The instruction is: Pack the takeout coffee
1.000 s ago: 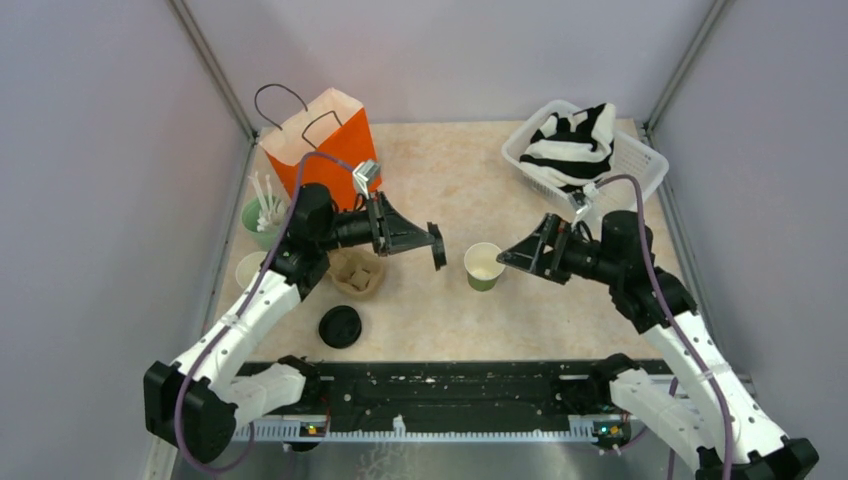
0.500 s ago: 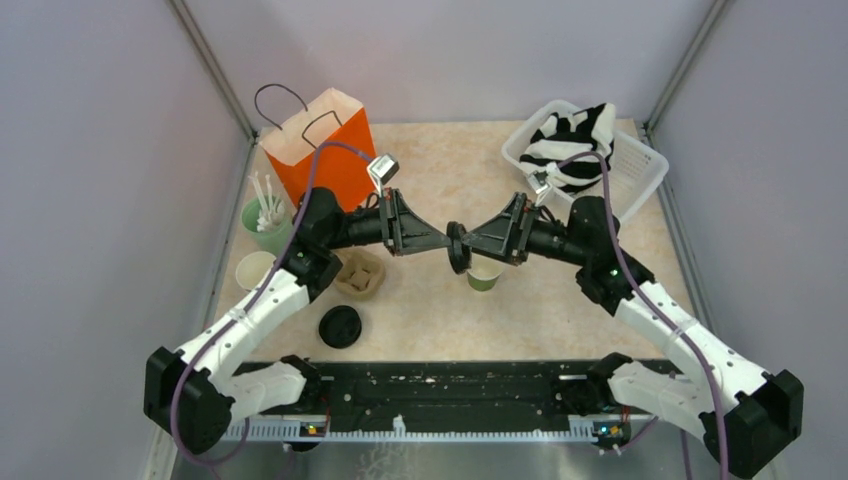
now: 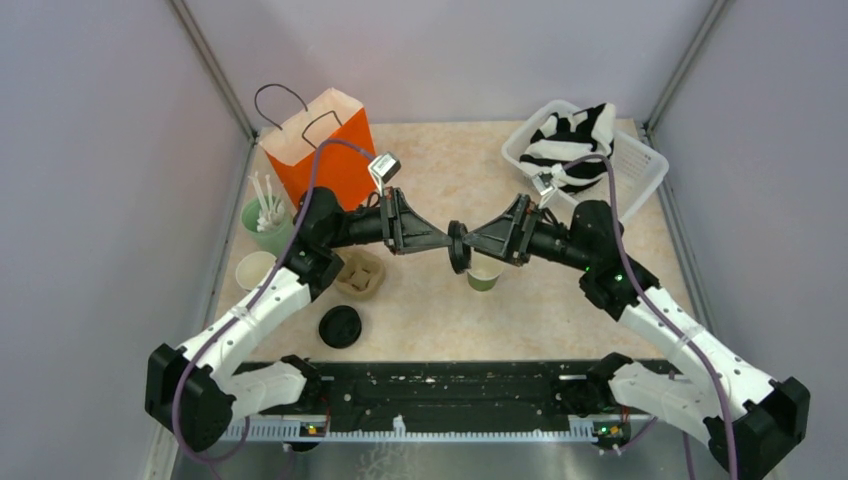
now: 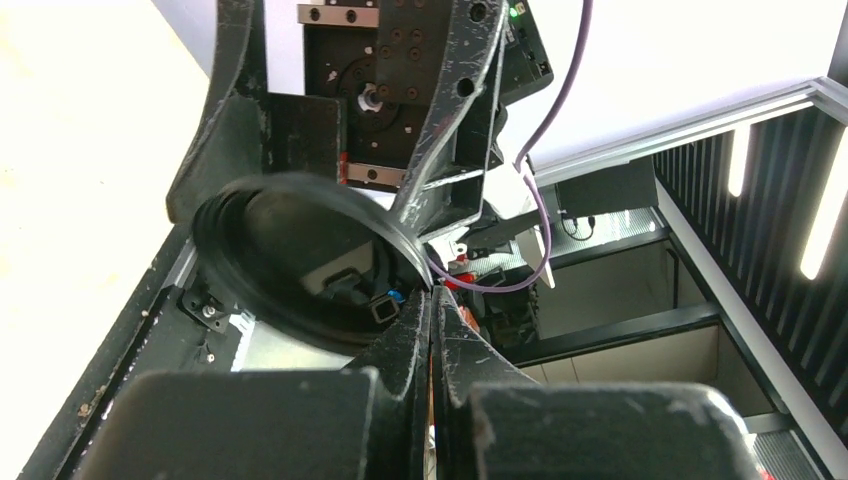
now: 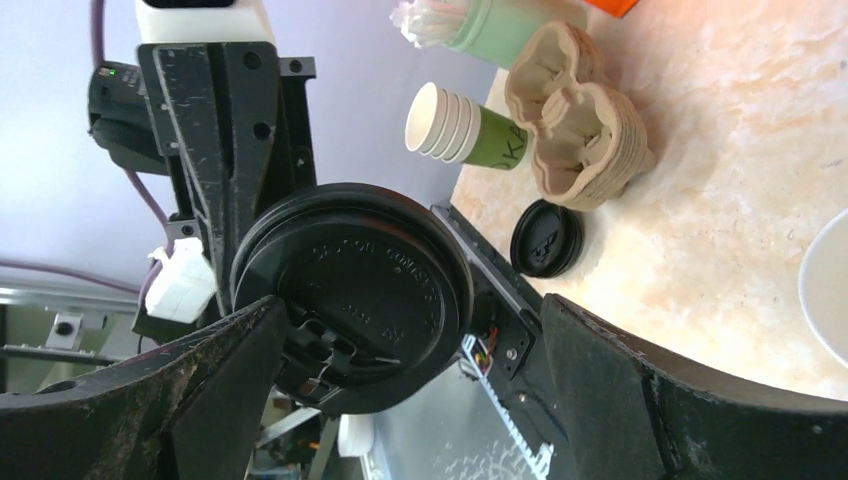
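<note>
Over desk (image 3: 440,320) centre: claws tip to tip
left claw (image 3: 449,243): pinching black lid (image 3: 459,252) by rim (lid upright)
right claw (image 3: 474,241): spread wide, fingers flanking lid
green cup (image 3: 484,278): lidless, on desk beneath lid

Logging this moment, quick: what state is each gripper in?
Left gripper: closed, holding the black round plastic lid by its rim.
Right gripper: open, jaws either side of that lid.

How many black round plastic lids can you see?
2. One lid is pinched by the left gripper near the open green paper cup; the other lid lies flat beside the brown cardboard cup carrier.
</note>
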Controlling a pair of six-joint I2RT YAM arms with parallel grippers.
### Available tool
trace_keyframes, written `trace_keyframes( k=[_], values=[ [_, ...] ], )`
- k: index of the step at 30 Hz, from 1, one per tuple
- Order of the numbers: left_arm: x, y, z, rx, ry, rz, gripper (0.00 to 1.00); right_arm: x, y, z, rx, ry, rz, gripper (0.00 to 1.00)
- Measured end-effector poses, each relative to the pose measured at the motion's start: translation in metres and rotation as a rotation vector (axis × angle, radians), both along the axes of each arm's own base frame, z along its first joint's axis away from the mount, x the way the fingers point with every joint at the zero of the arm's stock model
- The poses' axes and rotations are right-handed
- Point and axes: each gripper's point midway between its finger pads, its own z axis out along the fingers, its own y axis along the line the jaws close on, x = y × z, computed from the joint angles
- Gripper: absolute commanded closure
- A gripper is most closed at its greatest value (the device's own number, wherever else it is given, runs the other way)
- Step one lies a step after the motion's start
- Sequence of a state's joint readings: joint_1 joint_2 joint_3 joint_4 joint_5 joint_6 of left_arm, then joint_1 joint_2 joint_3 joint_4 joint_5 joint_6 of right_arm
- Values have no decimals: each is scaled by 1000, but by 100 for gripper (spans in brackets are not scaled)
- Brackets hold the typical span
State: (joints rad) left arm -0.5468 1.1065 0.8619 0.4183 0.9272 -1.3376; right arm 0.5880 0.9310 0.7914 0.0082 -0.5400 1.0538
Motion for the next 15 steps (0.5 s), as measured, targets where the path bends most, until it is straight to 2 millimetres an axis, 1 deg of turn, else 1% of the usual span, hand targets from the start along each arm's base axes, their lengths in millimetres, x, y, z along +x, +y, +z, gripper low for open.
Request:
trace_keyframes(
  k=[6,11,15],
  values=[
    [-1,0,1,0,-4,-2,100,-4,-10,13,14,-46,-43,1],
    [0,-1,-5,19,12,1,100,-8,-8,20,34,-66,-21,1],
    [1,-1,-6,23,9,2,100,-10,-7,20,26,-70,-14,1]
  ],
)
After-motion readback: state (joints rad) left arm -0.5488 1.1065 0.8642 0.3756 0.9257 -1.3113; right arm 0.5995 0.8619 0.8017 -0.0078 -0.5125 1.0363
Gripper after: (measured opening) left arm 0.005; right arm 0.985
